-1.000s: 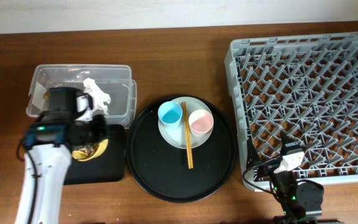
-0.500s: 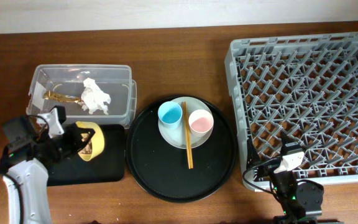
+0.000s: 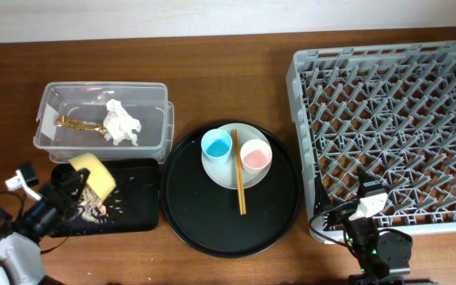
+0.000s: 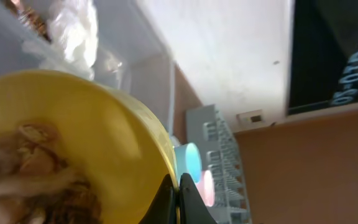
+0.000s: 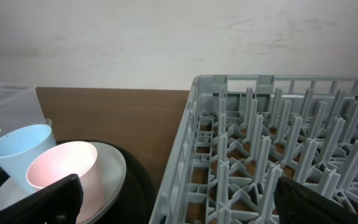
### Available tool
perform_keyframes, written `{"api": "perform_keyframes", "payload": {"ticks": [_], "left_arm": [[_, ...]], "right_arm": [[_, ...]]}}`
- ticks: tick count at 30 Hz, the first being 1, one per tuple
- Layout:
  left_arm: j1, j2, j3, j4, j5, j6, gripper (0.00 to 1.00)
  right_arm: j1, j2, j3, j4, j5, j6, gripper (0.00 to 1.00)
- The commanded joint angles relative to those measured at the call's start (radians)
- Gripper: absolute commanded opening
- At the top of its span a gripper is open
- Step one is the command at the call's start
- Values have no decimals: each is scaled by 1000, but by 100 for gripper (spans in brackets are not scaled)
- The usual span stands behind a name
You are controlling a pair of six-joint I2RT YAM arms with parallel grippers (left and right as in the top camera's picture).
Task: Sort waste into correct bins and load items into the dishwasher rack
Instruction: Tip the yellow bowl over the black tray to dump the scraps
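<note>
Our left gripper (image 3: 74, 186) is clenched on the rim of the yellow bowl (image 3: 93, 172), which hangs tipped over the flat black tray (image 3: 137, 218) — beige scraps (image 4: 36, 168) sit inside it and more lie on the tray. Our right gripper (image 5: 185, 199) hovers over the grey rack's front left corner, fingers spread wide, empty.

Clear glossy plastic tub (image 3: 101, 85), grey plastic rack (image 3: 386, 49), wooden table (image 3: 228, 63), smooth yellow bowl (image 3: 93, 172), wooden chopsticks (image 3: 237, 182)
</note>
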Motion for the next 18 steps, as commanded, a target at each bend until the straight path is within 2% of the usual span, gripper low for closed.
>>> {"api": "perform_keyframes", "payload": {"ticks": [1,10,12,14,15,18], "left_arm": [[23,58,-10,56,206,19,0],[23,155,-9,48,243,24,0],[19,151,-9,32,243,-78,0],[20,150,-7,141,243,-111,0],[20,147,-7,132,243,-153,0],[19,146,-6,164,243,-176,0]], "right_arm": [[-7,-6,-5,-6,9,12,99],[-7,-6,-5,-6,9,12,99],[-7,-6,-5,-6,9,12,99],[-7,-6,-5,-6,9,12,99],[-7,-6,-5,-6,9,12,99],[-7,-6,-5,-6,9,12,99]]}}
